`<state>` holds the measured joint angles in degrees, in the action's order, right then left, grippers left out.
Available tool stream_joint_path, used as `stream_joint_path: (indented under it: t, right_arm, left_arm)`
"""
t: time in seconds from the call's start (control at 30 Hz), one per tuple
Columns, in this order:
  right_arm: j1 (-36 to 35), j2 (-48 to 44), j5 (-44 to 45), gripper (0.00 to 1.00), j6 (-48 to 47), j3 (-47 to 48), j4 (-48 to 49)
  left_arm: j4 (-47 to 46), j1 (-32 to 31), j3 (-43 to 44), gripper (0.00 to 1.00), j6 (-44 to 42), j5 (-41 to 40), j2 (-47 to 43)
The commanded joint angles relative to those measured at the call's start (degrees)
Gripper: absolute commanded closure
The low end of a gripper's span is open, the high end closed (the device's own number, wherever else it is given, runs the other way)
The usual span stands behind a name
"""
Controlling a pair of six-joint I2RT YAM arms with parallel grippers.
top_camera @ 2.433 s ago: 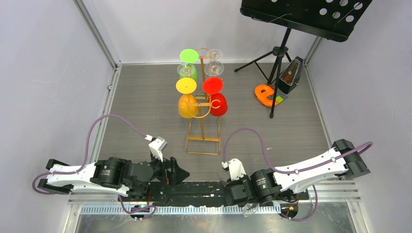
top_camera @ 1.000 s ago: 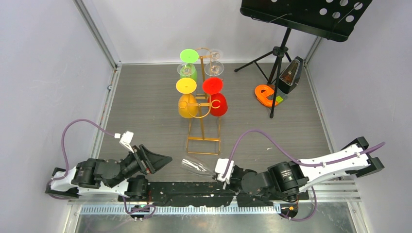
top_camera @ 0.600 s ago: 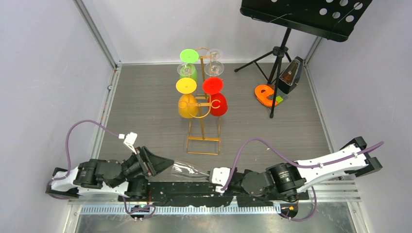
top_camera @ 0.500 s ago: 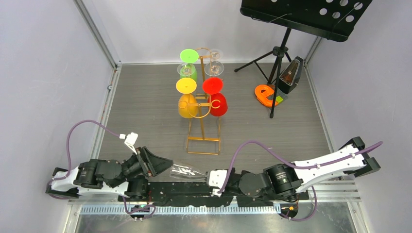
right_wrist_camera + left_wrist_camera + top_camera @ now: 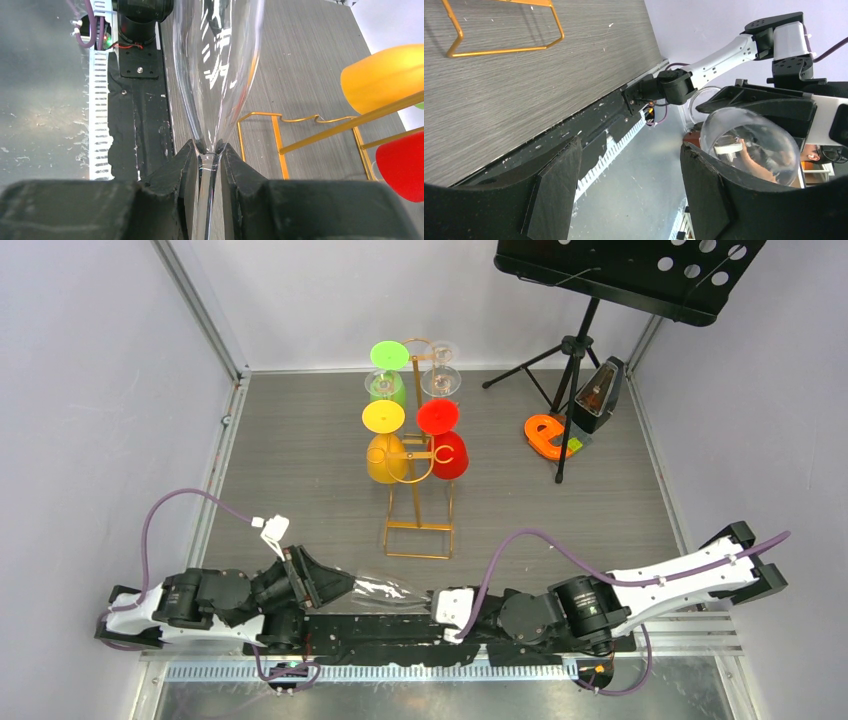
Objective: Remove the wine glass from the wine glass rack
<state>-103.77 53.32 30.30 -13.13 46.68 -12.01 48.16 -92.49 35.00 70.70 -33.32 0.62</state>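
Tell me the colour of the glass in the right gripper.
Clear and colourless: the wine glass shows best in the right wrist view.

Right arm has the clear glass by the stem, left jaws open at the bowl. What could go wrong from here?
1. The right gripper pinches only the thin stem of the clear stemmed wine glass, held sideways; the bowl's weight could twist it loose.
2. In the left wrist view the bowl sits beside one finger of the left gripper, not centred; closing could shove it and strain the stem.
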Motion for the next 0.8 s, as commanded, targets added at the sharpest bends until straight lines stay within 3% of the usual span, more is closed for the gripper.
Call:
stream_joint_path:
  t: [0.0, 0.43, 0.77]
  right_arm:
    - [-0.81, -2.79, 2.08, 0.94, 1.20, 0.15, 1.86]
    - [-1.61, -4.80, 3.87, 0.95, 3.60, -1.32, -3.64]
    - [-1.96, -4.32, 3.55, 0.94, 2.94, -2.66, -0.56]
  left_arm:
    - [-3.12, 0.20, -0.01, 0.30, 0.68, -0.08, -0.82]
    - [-2.36, 0.20, 0.83, 0.30, 0.47, -0.25, -0.95]
    - [-5.01, 0.16, 0.44, 0.29, -0.18, 1.02, -0.80]
